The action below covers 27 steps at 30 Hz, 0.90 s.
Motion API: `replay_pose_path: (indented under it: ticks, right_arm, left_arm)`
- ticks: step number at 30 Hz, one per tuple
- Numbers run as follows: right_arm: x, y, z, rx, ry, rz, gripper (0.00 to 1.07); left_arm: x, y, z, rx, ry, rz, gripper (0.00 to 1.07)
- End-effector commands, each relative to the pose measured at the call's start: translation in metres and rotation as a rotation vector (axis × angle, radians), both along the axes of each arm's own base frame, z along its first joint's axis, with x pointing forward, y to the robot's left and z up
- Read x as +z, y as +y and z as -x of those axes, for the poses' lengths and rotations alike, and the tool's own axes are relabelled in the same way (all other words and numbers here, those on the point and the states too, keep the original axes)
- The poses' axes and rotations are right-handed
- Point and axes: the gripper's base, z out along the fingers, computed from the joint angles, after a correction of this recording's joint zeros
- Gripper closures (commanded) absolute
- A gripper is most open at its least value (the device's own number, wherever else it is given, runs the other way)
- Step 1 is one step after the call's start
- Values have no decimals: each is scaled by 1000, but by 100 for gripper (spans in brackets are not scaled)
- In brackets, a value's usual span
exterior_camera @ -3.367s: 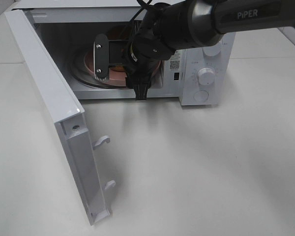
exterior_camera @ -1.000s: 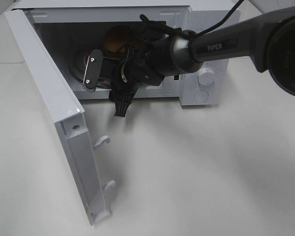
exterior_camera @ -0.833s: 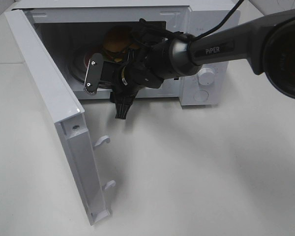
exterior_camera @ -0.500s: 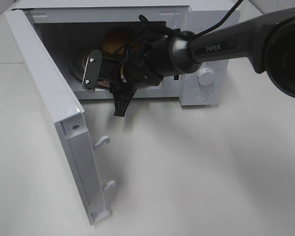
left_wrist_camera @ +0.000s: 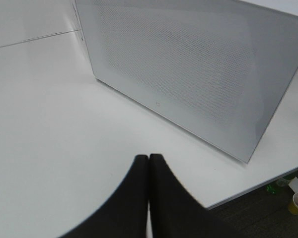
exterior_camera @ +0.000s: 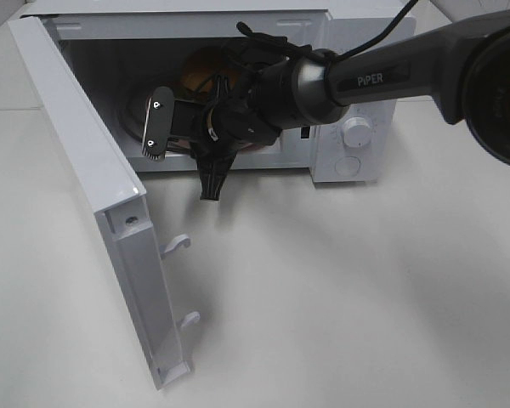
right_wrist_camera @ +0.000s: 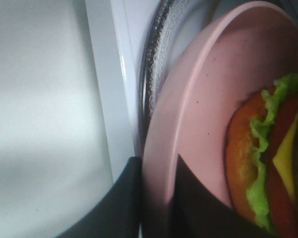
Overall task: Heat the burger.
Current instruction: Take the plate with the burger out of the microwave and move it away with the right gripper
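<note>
The burger (right_wrist_camera: 268,158) sits on the pink plate (right_wrist_camera: 198,119), inside the open microwave (exterior_camera: 357,93) at the worktop's (exterior_camera: 340,297) far edge. The right claw (right_wrist_camera: 156,198) pinches the plate's rim. To do this well, keep the plate level, settle it centred on the glass turntable (right_wrist_camera: 156,64), then release; the left claw (left_wrist_camera: 149,173) is clenched, empty.

Even, bright overhead light on the white table (exterior_camera: 340,289), soft shadows under the arm; microwave (exterior_camera: 357,102) cavity dim; right wrist view blurred close up, fingers (right_wrist_camera: 121,208) dark
</note>
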Motion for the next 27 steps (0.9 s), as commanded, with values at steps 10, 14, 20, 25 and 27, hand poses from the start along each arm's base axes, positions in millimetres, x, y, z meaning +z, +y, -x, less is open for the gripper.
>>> replay_pose_path:
  ticks: [10, 14, 20, 25, 27]
  right_arm:
    - [28, -32, 31, 33, 51, 108, 107]
    - [32, -42, 44, 88, 47, 140, 107]
    - [42, -56, 62, 143, 37, 184, 107]
    - [42, -72, 82, 218, 33, 239, 107]
    - [42, -77, 87, 231, 38, 256, 107]
  left_arm:
    - [0, 0, 0, 4, -16, 7, 106]
    - [0, 0, 0, 4, -16, 7, 106]
    - [0, 0, 0, 4, -16, 7, 106]
    - [0, 0, 0, 4, -16, 7, 106]
    - [0, 0, 0, 4, -16, 7, 106]
